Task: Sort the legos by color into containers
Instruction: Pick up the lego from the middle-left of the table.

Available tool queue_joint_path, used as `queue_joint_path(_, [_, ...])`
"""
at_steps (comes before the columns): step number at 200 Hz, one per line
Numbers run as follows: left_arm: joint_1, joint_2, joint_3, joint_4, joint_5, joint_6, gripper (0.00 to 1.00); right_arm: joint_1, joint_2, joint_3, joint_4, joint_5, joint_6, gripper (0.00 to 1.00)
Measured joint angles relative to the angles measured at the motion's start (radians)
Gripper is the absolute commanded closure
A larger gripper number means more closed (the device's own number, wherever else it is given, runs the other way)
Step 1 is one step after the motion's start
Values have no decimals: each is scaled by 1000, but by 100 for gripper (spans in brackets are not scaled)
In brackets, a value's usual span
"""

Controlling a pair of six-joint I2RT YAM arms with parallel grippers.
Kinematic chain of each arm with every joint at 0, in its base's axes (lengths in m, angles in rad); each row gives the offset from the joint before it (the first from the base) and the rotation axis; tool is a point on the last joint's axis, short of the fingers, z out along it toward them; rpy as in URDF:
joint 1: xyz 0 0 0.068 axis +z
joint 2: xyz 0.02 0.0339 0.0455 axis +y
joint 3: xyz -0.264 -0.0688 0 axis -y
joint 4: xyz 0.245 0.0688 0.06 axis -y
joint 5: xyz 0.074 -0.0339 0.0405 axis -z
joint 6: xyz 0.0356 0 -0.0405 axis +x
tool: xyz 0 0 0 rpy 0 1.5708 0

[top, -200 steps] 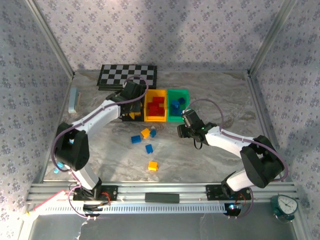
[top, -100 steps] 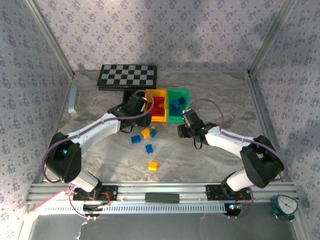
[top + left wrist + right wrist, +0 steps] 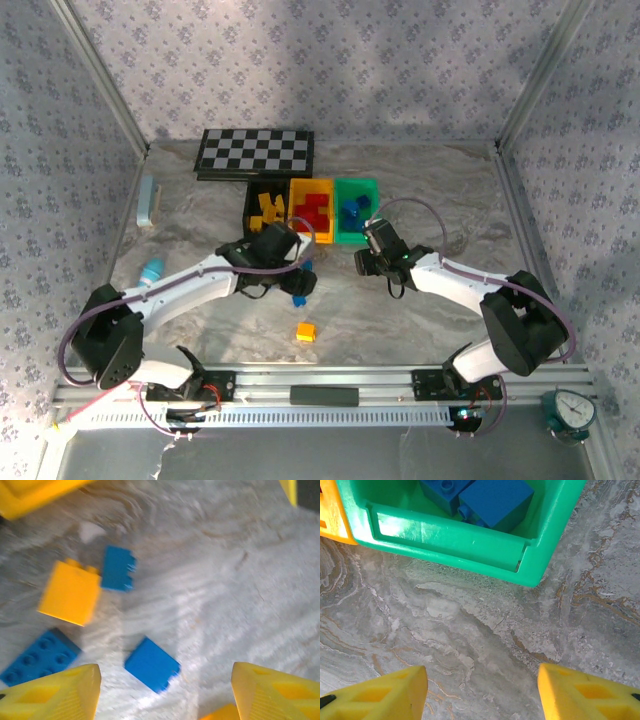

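- The left wrist view is blurred. It catches the left gripper only as two yellow fingertips, cut off by the bottom edge. They are spread wide with nothing clamped between them.
- A blue brick lies on the marble table in that gap, at 12 o'clock of its midpoint, touching neither finger.
- A long blue brick at 10 o'clock sits just beside one fingertip, its end cut off; whether they touch I cannot tell.
- Farther out, at 11 o'clock, a yellow-orange brick and a small blue brick lie side by side.
- An orange sliver at the bottom edge is too cropped to identify.
- From above, the left wrist hides most of these bricks; a lone orange brick lies at its 5 o'clock.
- The right gripper also has its fingers spread wide and empty over bare marble. The green bin is at 12 o'clock, apart from the tips, and its blue legos are cut by the frame.
- The black bin holds yellow legos, and the yellow bin holds red legos.
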Motion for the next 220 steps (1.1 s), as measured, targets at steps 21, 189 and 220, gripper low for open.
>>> queue_joint_path(21, [-76, -1, -23, -39, 19, -3, 30, 0, 0, 0, 0, 0, 0, 38])
queue_joint_path(189, [-294, 119, -85, -40, 43, -116, 18, 0, 0, 0, 0, 0, 0, 38])
queue_joint_path(220, [-307, 141, -70, -40, 29, -119, 30, 0, 0, 0, 0, 0, 0, 38])
